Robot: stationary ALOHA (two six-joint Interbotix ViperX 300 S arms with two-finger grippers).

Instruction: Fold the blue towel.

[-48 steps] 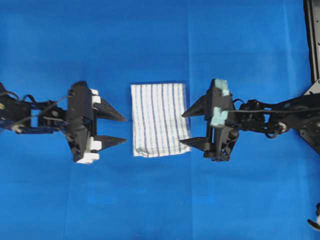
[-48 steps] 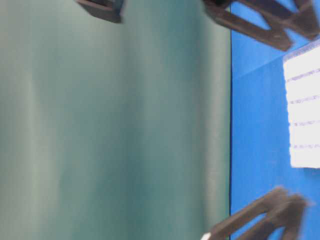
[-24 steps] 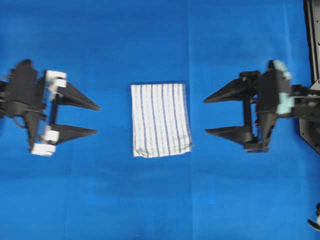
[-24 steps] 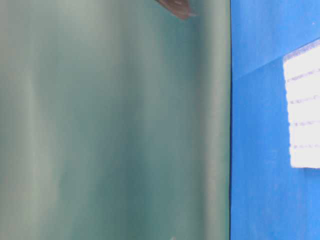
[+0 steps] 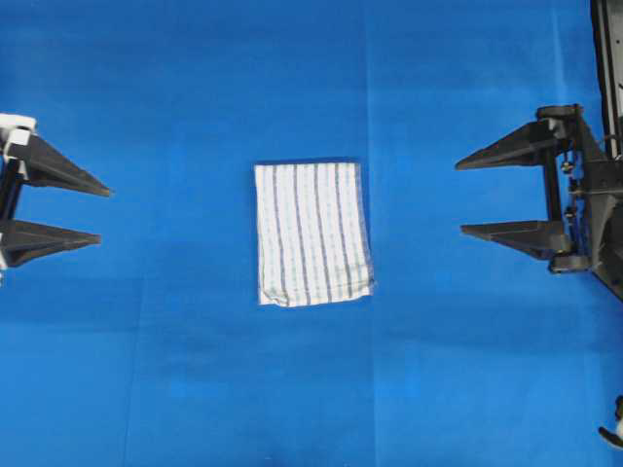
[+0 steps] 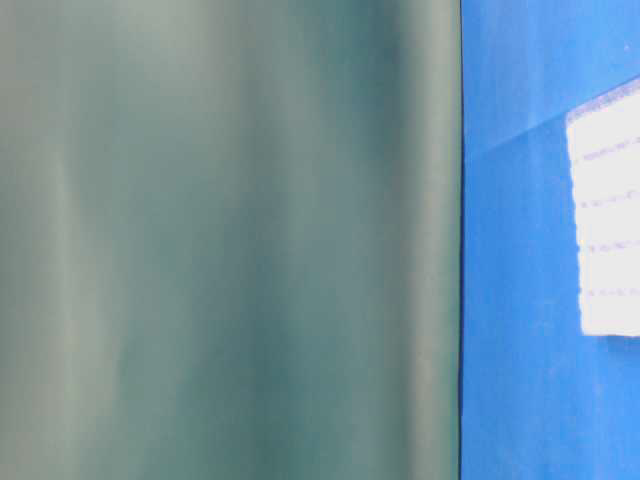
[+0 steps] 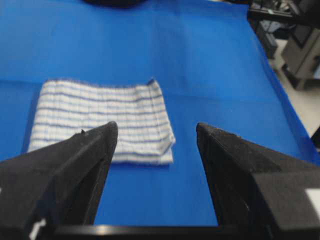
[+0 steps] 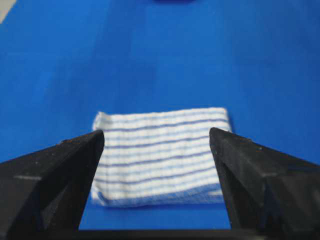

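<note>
The blue sheet (image 5: 195, 389) covers the whole surface and looks the same as a second ago. In the table-level view a blurred grey-green backdrop (image 6: 230, 240) fills the left part of the picture; the dark finger shapes that crossed its top and bottom a second ago are gone from that view.

Both arms have pulled back from the middle. A second ago the two hands sat just beside the towel's short-side neighbours, one at each long edge; now they are well apart from it, each near its own side edge of the surface.

The right hand (image 5: 459, 198) is by the right edge, fingers level and pointing inward at the towel, jaws spread wide with nothing between them. The left hand (image 5: 103, 213) is mostly out of the overhead view at the left edge; only its two fingers show, pointing inward, parted and empty, a narrower gap than the right's.

The towel (image 5: 311, 233) lies flat at the centre of the surface, folded into a neat rectangle, long side running top to bottom, stripes along its length. It has not shifted. Its lower right corner is slightly rumpled.
</note>
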